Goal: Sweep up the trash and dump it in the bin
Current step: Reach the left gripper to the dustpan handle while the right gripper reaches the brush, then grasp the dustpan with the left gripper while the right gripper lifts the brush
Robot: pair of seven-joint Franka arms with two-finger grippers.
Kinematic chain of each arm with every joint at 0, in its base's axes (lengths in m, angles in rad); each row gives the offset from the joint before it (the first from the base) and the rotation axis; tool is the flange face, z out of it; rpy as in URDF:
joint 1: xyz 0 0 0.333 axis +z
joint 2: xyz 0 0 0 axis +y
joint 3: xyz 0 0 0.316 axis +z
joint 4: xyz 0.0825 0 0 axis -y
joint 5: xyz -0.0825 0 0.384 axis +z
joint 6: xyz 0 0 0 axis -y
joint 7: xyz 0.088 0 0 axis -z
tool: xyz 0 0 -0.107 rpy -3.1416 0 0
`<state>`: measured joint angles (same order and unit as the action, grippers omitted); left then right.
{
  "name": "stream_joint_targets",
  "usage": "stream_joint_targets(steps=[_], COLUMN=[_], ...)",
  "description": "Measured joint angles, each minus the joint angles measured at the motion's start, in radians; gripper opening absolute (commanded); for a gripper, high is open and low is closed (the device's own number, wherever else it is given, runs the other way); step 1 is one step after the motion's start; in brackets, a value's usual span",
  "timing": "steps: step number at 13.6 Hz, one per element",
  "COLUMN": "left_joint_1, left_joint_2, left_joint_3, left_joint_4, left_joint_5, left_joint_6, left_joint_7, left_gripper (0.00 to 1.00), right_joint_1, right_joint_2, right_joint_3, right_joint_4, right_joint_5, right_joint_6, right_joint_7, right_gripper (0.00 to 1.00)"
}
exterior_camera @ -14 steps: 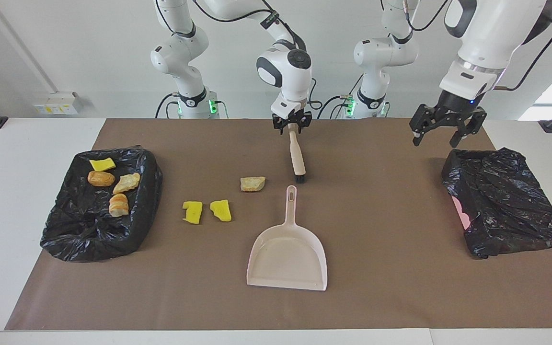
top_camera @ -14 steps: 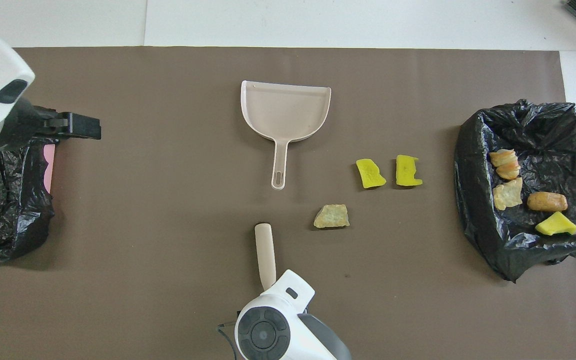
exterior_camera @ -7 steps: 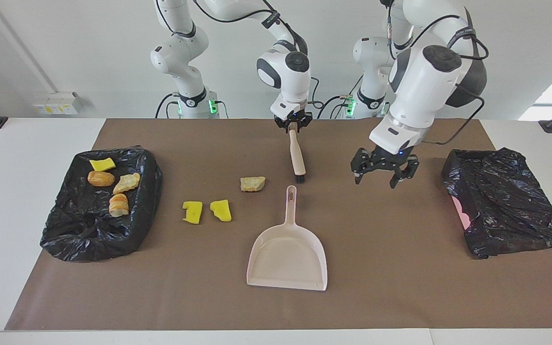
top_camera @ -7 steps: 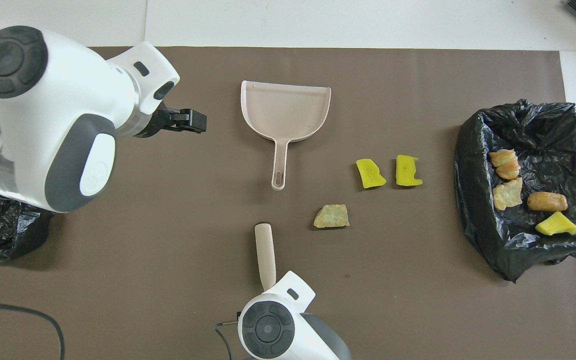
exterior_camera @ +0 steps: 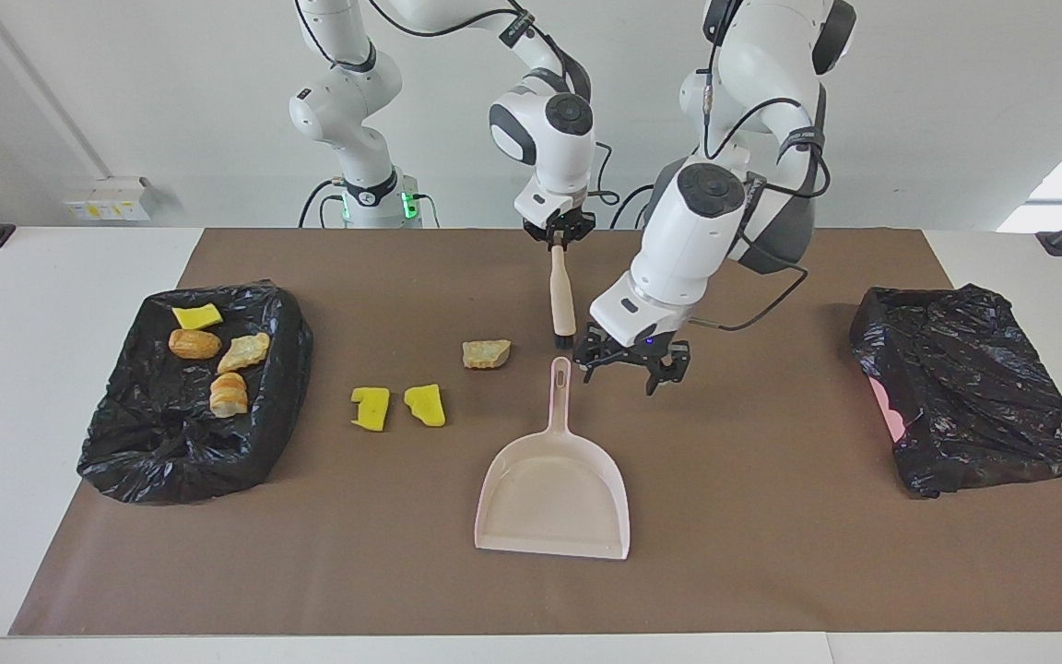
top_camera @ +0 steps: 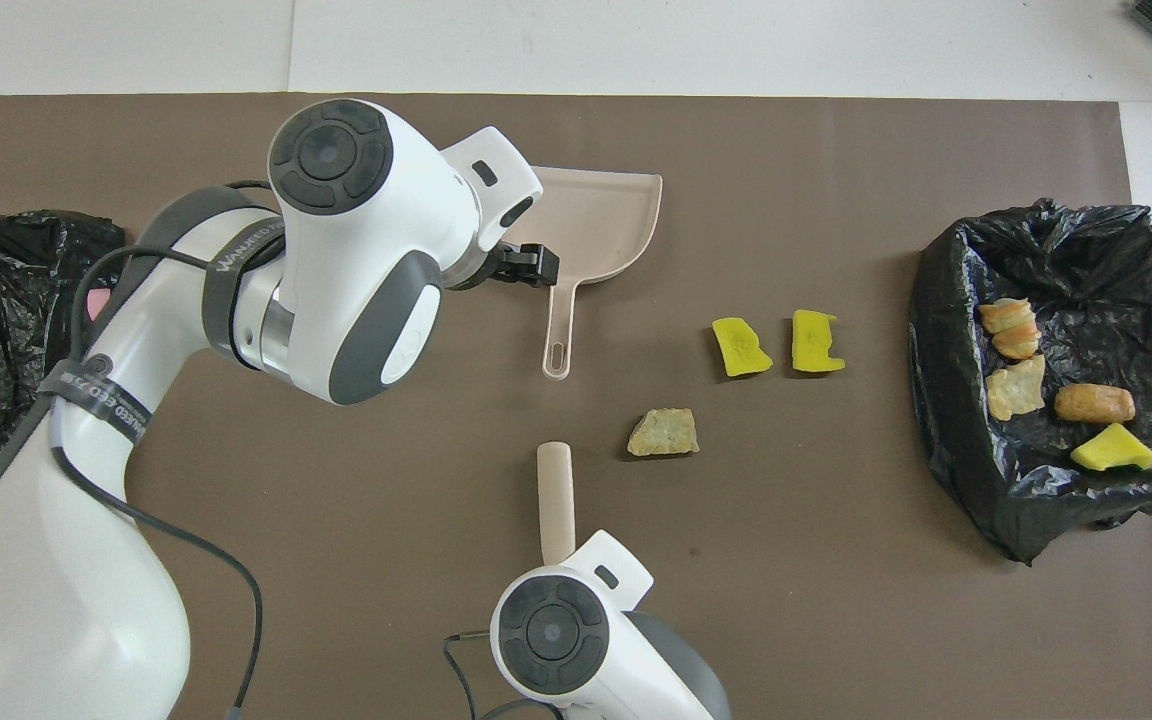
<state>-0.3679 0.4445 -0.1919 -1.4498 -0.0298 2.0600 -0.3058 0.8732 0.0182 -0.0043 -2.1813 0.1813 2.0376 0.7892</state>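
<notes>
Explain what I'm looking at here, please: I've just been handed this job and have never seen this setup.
Two white robot arms work at one table covered by a brown mat. One picture looks across the table at the robots; the other looks down from above their own end, so its sides are swapped.

The right arm's tool is shut on the handle of a small brush, bristles pointing down at the mat. The left arm's tool is open and hovers beside the handle of the pink dustpan, holding nothing.

Three scraps lie loose on the mat: a tan lump and two yellow chunks. Four more scraps already sit in the black-bagged bin at the right arm's end. Another black bag lies at the left arm's end.
</notes>
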Motion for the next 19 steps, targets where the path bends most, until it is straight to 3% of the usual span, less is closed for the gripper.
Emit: stream_joint_targets(steps=[6,9,10,14,15,19], left_joint_1=[-0.056,-0.079,-0.080,-0.080,-0.080,-0.079], left_joint_2=[0.050,0.101,0.107,0.108,0.108,0.101], left_joint_3=[0.000,0.000,0.000,0.001,0.001,0.008], left_joint_4=[-0.045,-0.061,-0.063,-0.065,-0.065,-0.063], left_joint_5=[0.000,0.000,0.000,0.001,0.001,0.005], left_joint_6=[0.079,0.126,0.128,0.126,0.125,0.114], left_joint_7=[-0.021,-0.040,-0.040,-0.042,-0.042,-0.030], left_gripper=[1.00,1.00,0.91,0.06,0.00,0.00], right_joint_1=[-0.232,-0.369,-0.431,-0.689,-0.720,-0.744], right_joint_2=[-0.207,-0.276,-0.286,-0.249,-0.237,-0.164], right_joint_3=[-0.007,-0.009,-0.009,-0.016,-0.018,-0.016], right_joint_4=[0.005,0.005,0.002,-0.027,-0.036,-0.074], right_joint_5=[-0.023,-0.156,-0.183,-0.275,-0.294,-0.309], right_joint_6=[-0.319,-0.424,-0.428,-0.305,-0.285,-0.130], right_joint_7=[-0.192,-0.316,-0.385,-0.731,-0.760,-0.768], right_gripper=[0.00,0.00,0.00,0.00,0.00,0.00])
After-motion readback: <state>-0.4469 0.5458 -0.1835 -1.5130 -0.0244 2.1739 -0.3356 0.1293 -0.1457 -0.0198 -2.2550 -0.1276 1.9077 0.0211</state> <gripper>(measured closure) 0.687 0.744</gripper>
